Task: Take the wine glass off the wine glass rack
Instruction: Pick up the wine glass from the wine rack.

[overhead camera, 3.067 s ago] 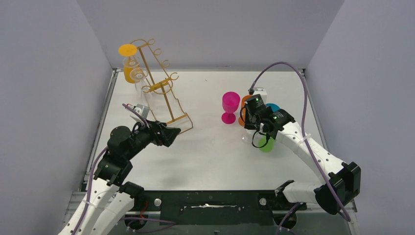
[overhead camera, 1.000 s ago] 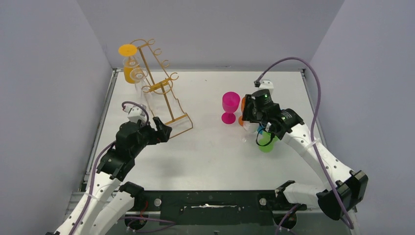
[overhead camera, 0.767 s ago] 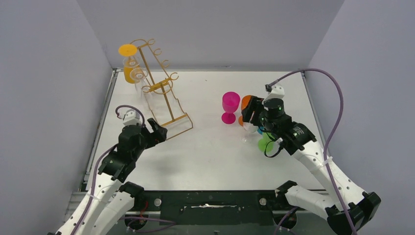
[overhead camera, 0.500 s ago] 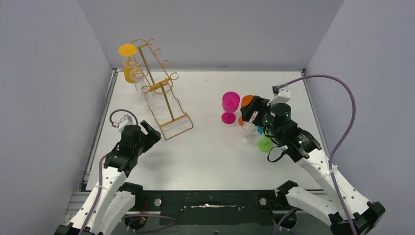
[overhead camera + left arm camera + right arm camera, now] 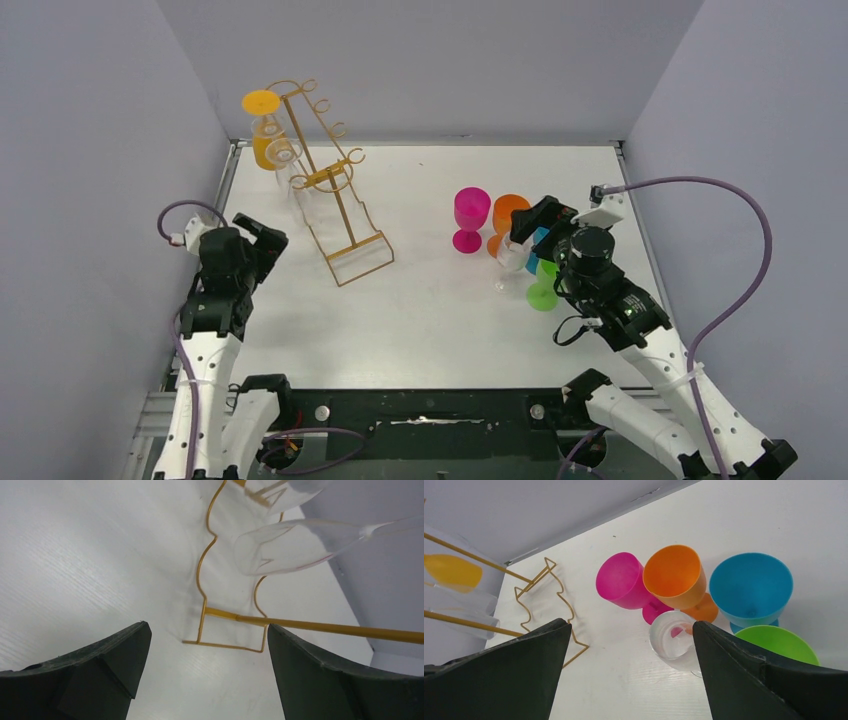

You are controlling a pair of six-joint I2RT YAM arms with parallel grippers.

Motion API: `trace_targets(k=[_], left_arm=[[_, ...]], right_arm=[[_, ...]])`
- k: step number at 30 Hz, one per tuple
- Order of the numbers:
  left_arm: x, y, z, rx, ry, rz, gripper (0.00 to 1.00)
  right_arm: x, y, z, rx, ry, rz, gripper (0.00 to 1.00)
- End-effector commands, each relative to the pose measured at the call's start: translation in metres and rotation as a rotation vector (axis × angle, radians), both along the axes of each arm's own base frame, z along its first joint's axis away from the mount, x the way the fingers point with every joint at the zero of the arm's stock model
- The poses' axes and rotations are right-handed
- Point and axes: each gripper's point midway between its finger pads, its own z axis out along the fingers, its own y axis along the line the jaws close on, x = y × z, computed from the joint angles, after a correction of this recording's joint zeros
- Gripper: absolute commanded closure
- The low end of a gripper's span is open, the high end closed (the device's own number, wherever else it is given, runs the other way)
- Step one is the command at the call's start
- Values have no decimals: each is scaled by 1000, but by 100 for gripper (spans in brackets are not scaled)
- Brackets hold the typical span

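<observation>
At ten o'clock wine glasses hung foot-up from the wine glass rack, so the left gripper faced it, jaws spread and empty; the right gripper gaped empty above a clear glass at three o'clock.

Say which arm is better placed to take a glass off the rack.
Left, probably. The left gripper, open, faces the rack and a hanging glass. The right gripper is far off among the standing glasses.
</observation>
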Motion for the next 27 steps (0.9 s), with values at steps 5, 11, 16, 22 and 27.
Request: trace_targets(k=[5, 11, 16, 22, 27], left_arm=[[8, 30, 100, 99, -152, 135, 9], [30, 25, 156, 217, -295, 40, 5], [56, 13, 191, 235, -341, -66, 5], [81, 9, 213, 171, -357, -147, 7], [98, -8, 211, -7, -413, -283, 19]], right_arm=[[-4, -19, 50, 25, -154, -61, 2], [-25, -22, 61, 73, -295, -9, 2], [-21, -24, 45, 0, -169, -23, 2], [-17, -15, 41, -22, -127, 10, 2], [-18, -13, 40, -21, -124, 21, 2]])
